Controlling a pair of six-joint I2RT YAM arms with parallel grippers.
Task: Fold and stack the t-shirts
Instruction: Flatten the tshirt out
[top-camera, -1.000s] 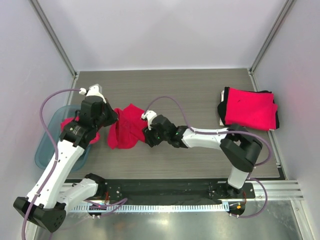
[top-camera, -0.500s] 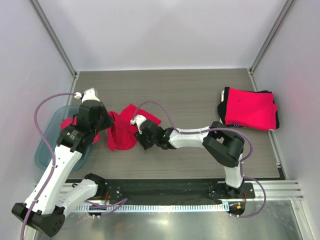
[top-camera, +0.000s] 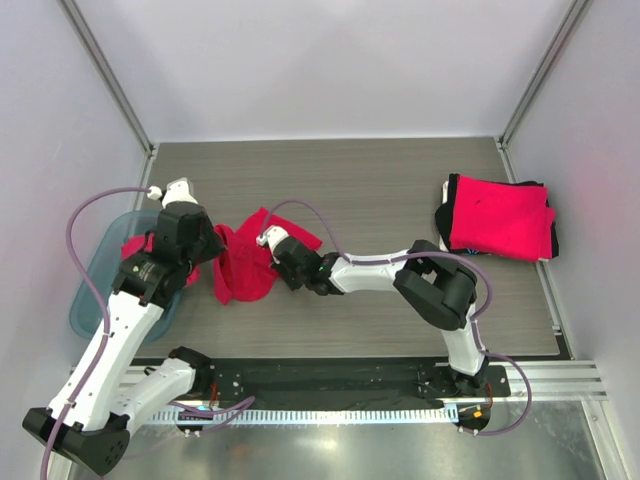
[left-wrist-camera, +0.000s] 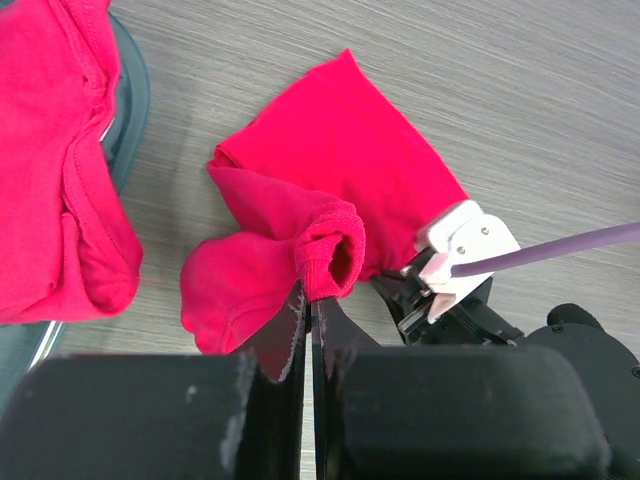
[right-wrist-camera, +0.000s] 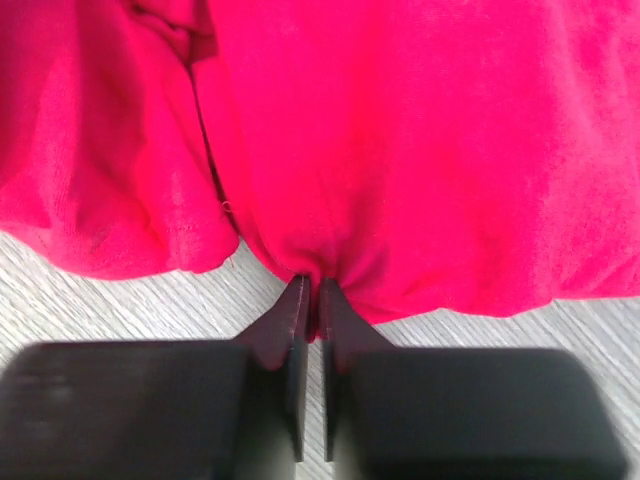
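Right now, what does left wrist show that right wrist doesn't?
Left wrist only: the crumpled t-shirt in whole outline, a blue bin with a second red shirt at it, the right arm's white wrist and purple cable, and the left gripper shut on a sleeve cuff. Right wrist only: the right gripper pinching the shirt's edge, seen close. Both: the same red shirt on the grey wood-grain table.

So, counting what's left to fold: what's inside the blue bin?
The blue bin holds crumpled red fabric, at least one shirt. The left arm covers part of it, so anything underneath is hidden.
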